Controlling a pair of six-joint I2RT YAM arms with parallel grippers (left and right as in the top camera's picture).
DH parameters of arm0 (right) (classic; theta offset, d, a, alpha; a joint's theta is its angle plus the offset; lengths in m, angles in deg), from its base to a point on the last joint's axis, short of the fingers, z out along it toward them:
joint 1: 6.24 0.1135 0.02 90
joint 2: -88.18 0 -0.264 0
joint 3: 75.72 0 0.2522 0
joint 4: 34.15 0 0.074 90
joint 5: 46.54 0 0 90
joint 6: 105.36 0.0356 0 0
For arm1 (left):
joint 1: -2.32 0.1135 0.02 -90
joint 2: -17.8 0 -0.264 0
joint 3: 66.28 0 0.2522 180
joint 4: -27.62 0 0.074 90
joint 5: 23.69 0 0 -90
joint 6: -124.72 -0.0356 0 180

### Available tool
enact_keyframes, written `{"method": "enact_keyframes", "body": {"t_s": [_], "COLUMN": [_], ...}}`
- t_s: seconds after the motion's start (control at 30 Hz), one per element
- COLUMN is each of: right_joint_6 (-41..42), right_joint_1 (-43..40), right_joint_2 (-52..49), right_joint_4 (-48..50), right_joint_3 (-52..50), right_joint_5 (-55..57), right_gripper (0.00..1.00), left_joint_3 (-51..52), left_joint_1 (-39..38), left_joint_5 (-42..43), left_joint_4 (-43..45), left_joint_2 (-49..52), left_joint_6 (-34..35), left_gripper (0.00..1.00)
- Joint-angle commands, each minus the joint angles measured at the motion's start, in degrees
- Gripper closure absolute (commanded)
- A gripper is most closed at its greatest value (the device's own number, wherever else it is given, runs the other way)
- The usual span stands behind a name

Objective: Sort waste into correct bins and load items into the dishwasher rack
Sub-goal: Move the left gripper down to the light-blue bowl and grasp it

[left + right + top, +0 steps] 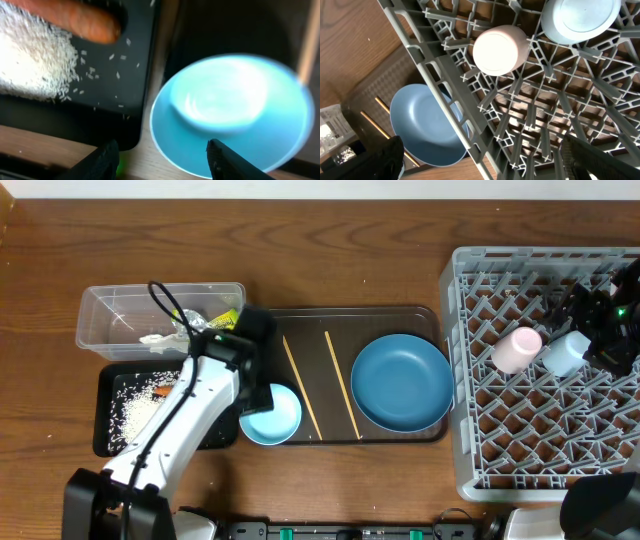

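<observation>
Bowl (230, 115) sits just ahead of my left claw (162, 146), wide open and empty; a shallow pinch on its rim could slip.

Lab-style tabletop setup, wooden table (330, 250), grey dishwasher rack (452, 380), serving tray (315, 370)

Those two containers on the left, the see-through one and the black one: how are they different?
The clear tub is see-through with taller walls; the black tray is dark and shallow. The tub holds a crumpled napkin and a yellow-green wrapper; the tray holds loose rice and an orange food piece. Both are rectangular, have a similar footprint, and sit right next to each other.
</observation>
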Motion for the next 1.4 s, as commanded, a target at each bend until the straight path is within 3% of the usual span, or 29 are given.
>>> {"method": "enact_keyframes", "body": {"t_s": [0.0, 0.23, 0.4, 0.6, 1.37], "right_joint_6": [-0.79, -0.79, -0.79, -0.79, -0.79], "right_joint_1": [-0.48, -0.48, -0.48, -0.48, -0.48], "right_joint_2": [0.13, 0.13, 0.13, 0.13, 0.13], "right_joint_4": [-0.07, -0.07, -0.07, -0.07, -0.07], "right_joint_3": [0.92, 0.92, 0.92, 0.92, 0.92], "right_joint_5": [-0.79, -0.79, -0.79, -0.79, -0.79], "right_gripper": [0.01, 0.01, 0.01, 0.01, 0.01], "left_joint_3": [4.09, 9.70, 9.70, 9.73, 9.79], "left_joint_1": [0.17, 0.07, 0.07, 0.07, 0.07], "left_joint_5": [-0.63, 4.50, 4.68, 8.61, 11.34], "left_joint_4": [2.05, 8.92, 9.94, 10.91, 12.44], "left_joint_2": [0.42, 0.39, 0.26, 0.26, 0.28], "left_joint_6": [-0.98, -1.07, -1.03, -1.05, -1.46], "left_gripper": [0.41, 0.61, 0.65, 0.66, 0.65]}}
